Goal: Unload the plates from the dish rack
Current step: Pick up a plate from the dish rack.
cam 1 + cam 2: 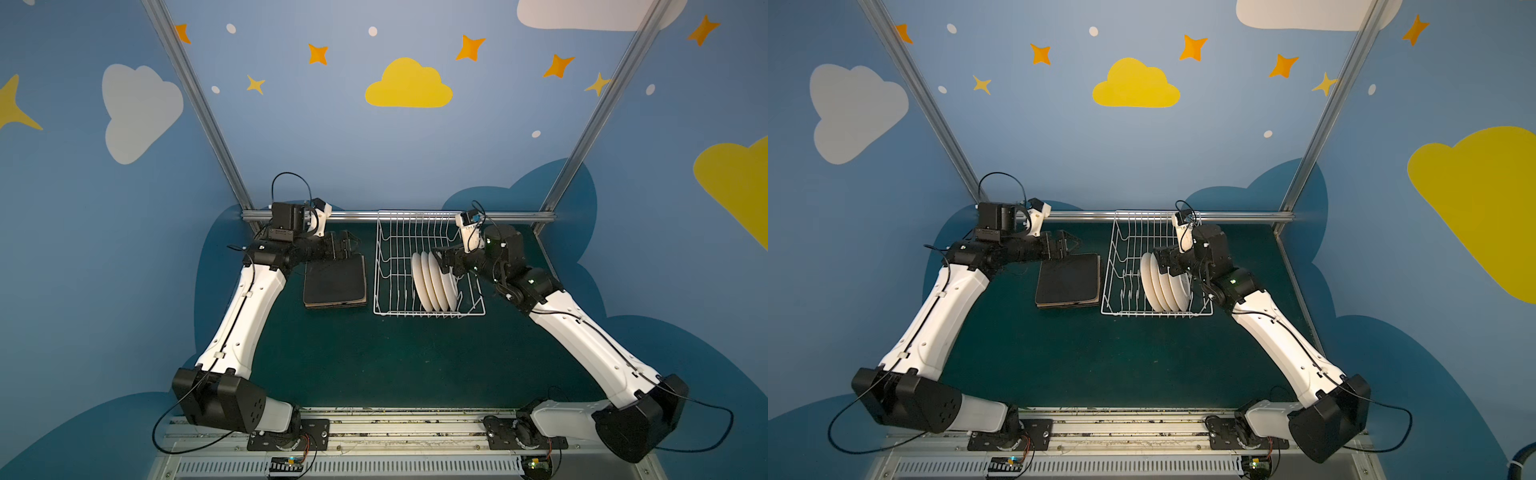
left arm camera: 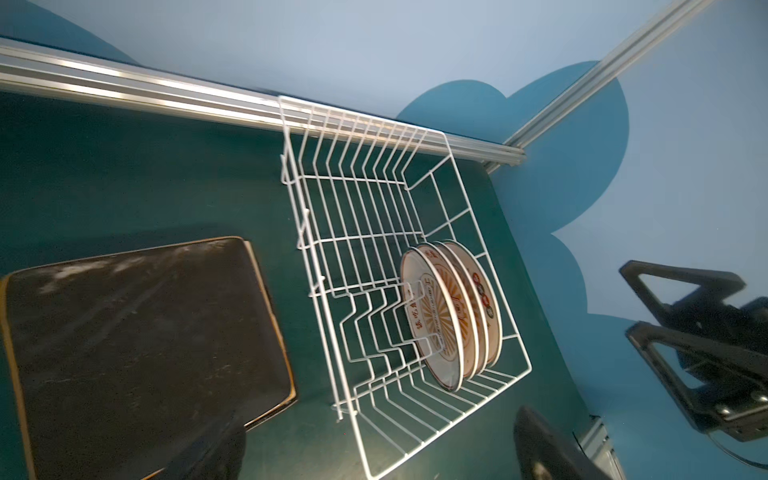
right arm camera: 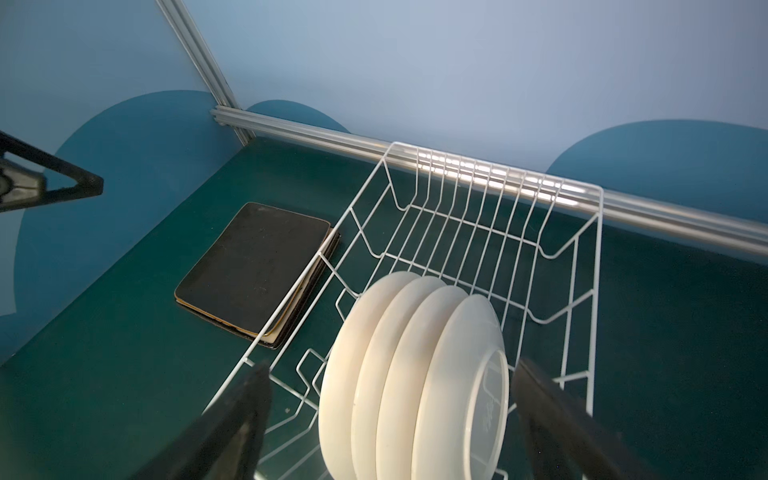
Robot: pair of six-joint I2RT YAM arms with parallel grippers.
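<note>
Your right gripper (image 3: 388,370) gapes wide and empty, four round plates (image 3: 415,353) upright in the dish rack (image 3: 490,164) just ahead, their print unreadable. Your left gripper (image 1: 351,245), equally wide, hovers empty over stacked square plates (image 1: 334,282).

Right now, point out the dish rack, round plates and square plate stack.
dish rack (image 1: 399,245): in a top view, its bare far half.
round plates (image 3: 415,374): right wrist view, white backs mid-row.
square plate stack (image 1: 334,280): in a top view, top plate's black back.
</note>
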